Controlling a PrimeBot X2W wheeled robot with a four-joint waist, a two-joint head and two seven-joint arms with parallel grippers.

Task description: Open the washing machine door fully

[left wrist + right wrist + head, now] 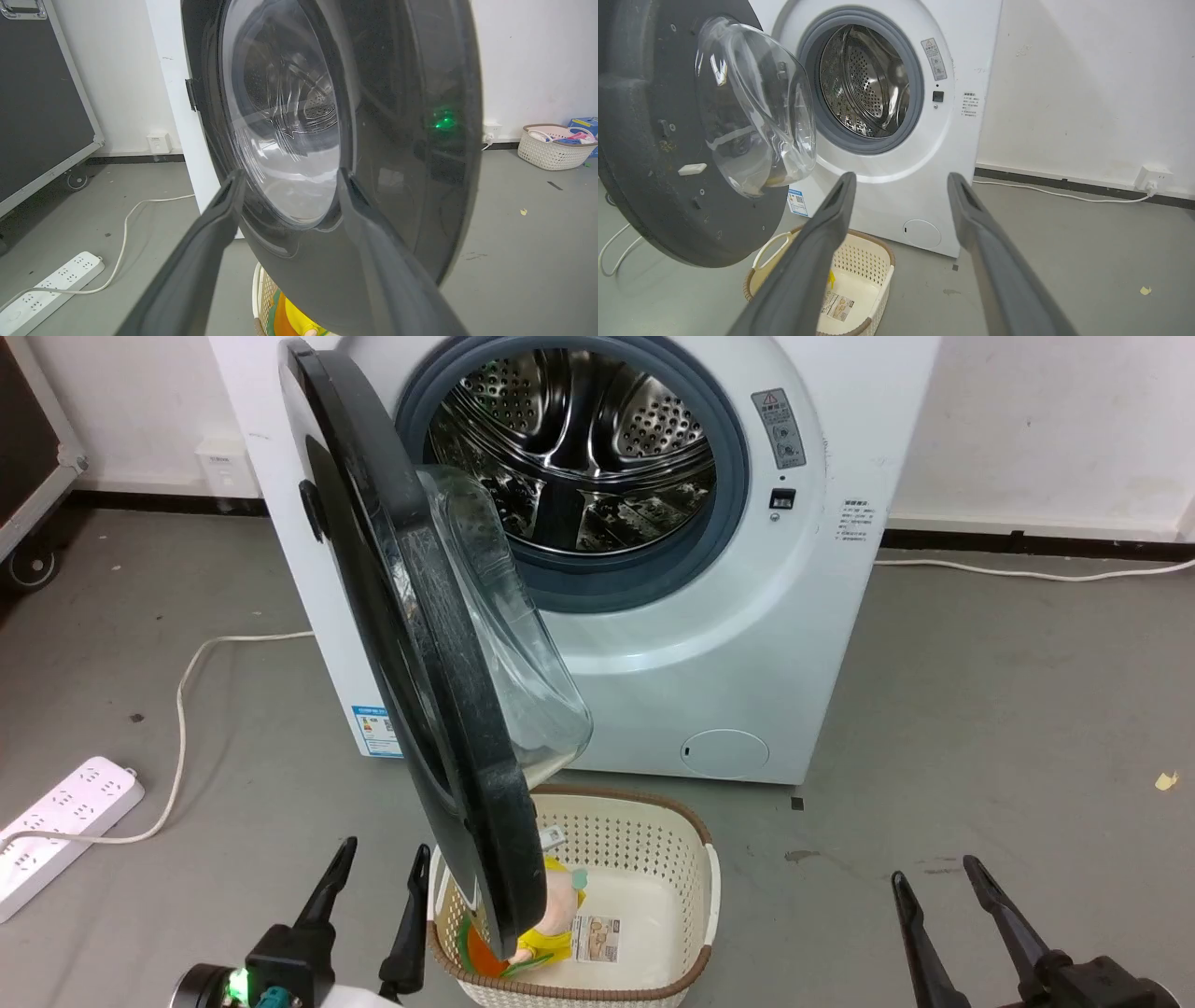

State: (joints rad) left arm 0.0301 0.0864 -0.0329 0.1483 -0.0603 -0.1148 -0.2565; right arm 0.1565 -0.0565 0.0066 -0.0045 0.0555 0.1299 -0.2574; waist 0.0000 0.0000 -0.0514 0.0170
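Half-open washing machine door (pixel 439 691) overhangs basket (pixel 616 840) rim.

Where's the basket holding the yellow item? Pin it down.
Head view, lower centre: the basket sits on the floor directly before the washing machine, its left part hidden behind the open washing machine door.

The head view looks forward and down, with the washing machine (pixel 747 644) at twelve o'clock and the cream basket (pixel 653 840) at six. The left wrist view sits very close to the washing machine door (pixel 383 140), facing its outer face. The right wrist view stands farther back, facing the door's inner side at ten o'clock. All three share door and basket.
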